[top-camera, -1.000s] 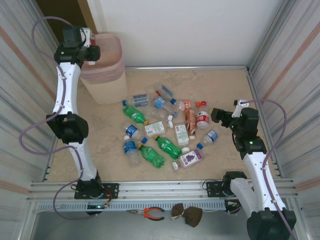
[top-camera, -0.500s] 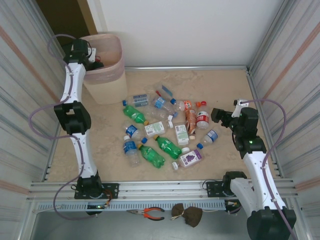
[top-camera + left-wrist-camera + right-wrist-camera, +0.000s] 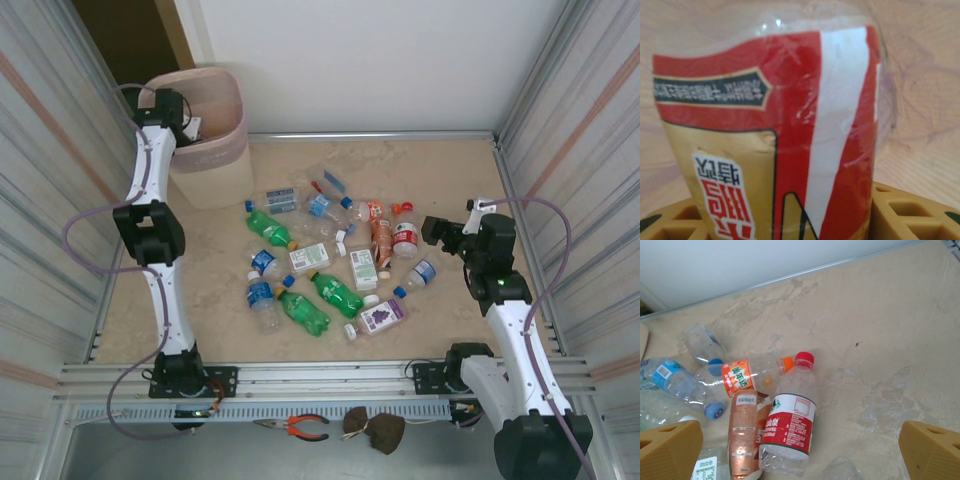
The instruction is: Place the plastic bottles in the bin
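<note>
The left arm reaches up along the left wall to the far-left corner, its elbow bent about halfway and its forearm leaning over the bin (image 3: 215, 170). The left hand (image 3: 188, 127) sits inside the bin, below the rim with the pink liner bag (image 3: 236, 100) folded over it. In the left wrist view its tan fingers (image 3: 910, 215) pinch a clear bottle with a red, white and gold label (image 3: 790, 125), one finger on each side. Wrinkled pink bag shows behind the bottle.

The right arm rises from its base on the near right and bends at the elbow. The right hand (image 3: 432, 232) hovers above the right side of the tabletop (image 3: 450, 170) and points left toward the pile. Its fingers (image 3: 670, 445) are spread wide with nothing between them.

The rest of the plastic bottles (image 3: 330, 265) lie on their sides in a loose heap in the middle of the tabletop, reaching close to the bin. Among them are:
- three green soda bottles (image 3: 303, 312)
- clear blue-labelled water bottles (image 3: 262, 295)
- a purple-labelled bottle (image 3: 380, 316) at the near edge of the heap
- white-labelled ones (image 3: 362, 268)

Just below the right hand lies a red-capped bottle with a red and white label (image 3: 790, 425). It touches an orange-labelled bottle with an orange cap (image 3: 752, 374) and lies beside a copper-labelled bottle (image 3: 742, 432). Several of the clear bottles look crumpled.
</note>
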You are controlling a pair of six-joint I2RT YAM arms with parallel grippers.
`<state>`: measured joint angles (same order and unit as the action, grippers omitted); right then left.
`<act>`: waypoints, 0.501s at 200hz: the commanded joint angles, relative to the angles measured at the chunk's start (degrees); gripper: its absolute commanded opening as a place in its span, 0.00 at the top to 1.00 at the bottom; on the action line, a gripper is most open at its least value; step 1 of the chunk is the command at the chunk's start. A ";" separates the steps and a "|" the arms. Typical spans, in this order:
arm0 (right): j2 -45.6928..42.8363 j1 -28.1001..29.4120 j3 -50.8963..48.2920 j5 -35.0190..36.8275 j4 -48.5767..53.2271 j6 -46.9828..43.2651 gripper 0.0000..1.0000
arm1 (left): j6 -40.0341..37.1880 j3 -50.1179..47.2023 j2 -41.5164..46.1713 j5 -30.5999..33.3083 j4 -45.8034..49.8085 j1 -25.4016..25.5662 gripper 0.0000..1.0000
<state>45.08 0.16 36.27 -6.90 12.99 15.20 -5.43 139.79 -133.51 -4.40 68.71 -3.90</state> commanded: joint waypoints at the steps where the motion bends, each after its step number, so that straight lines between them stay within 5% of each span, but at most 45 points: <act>1: 0.26 0.59 0.64 -0.14 -1.61 1.93 0.01 | -1.88 1.28 0.54 0.30 6.43 0.99 0.51; 54: 0.97 0.65 0.82 -0.75 -2.08 2.29 0.01 | -2.44 0.91 4.45 3.54 10.47 1.44 0.50; 100: 1.11 0.83 0.82 -1.04 -2.36 2.46 0.01 | -2.24 0.99 4.82 4.52 10.47 1.50 0.35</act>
<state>45.87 0.43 36.27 -7.33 11.86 16.34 -6.74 139.92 -131.76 -1.08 76.53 -2.81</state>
